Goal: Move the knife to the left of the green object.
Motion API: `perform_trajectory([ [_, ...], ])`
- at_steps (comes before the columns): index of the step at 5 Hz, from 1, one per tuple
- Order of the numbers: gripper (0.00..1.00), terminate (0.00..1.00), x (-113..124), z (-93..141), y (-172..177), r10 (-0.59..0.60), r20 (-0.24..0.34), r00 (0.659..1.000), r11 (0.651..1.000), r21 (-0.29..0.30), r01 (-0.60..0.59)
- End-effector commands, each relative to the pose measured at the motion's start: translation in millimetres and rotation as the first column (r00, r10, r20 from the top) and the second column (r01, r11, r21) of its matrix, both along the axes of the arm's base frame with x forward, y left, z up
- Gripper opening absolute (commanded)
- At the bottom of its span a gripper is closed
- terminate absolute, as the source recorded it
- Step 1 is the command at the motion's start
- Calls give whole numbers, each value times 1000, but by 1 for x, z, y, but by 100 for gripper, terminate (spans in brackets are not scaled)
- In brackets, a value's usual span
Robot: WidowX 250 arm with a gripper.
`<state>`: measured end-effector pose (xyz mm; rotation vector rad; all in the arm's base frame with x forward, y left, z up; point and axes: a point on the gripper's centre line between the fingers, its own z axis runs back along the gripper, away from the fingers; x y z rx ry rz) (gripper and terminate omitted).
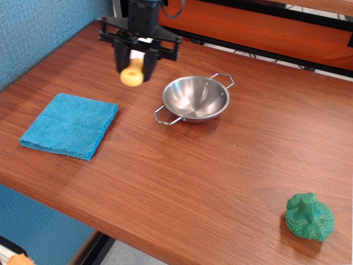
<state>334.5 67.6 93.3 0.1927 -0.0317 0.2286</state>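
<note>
One view only, looking down across a brown wooden counter. Hanging above the far left part of it, a black tool with both fingers pointing down and pinching the knife by its handle. Showing below the fingertips, just the rounded yellow-orange end of that handle, lifted clear of the wood and touching nothing else; hiding behind the black fingers, most of the blade, apart from a sliver of white between them.

Sitting just to the right of the tool and slightly nearer the camera, a shiny steel bowl with two wire loop handles, resting upright and apart from the knife. Lying nearer the camera and to the left of the tool, a flat folded blue-teal cloth, not touching anything else.

Resting well apart from the tool, far off toward the near right corner, the green object: a dark, lumpy, broccoli-like toy with a short stem pointing upward. Sitting alone on bare wood, with open counter stretching to its left, between it and the bowl.

Running along the far edge behind the tool, an orange panel in a black frame. Standing to the left of the tool, a textured blue wall.
</note>
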Motion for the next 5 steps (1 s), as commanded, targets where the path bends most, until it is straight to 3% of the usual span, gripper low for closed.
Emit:
perform_trajectory([
  [1,0,0,-45,18,-57,-359,65,931,929,-73,363],
  [2,0,0,-59,7,-70,-460,38,887,878,-127,461],
  [3,0,0,-70,-9,-87,-542,18,840,834,-108,540],
  [5,0,0,-76,-28,-118,-542,20,840,833,-117,541],
])
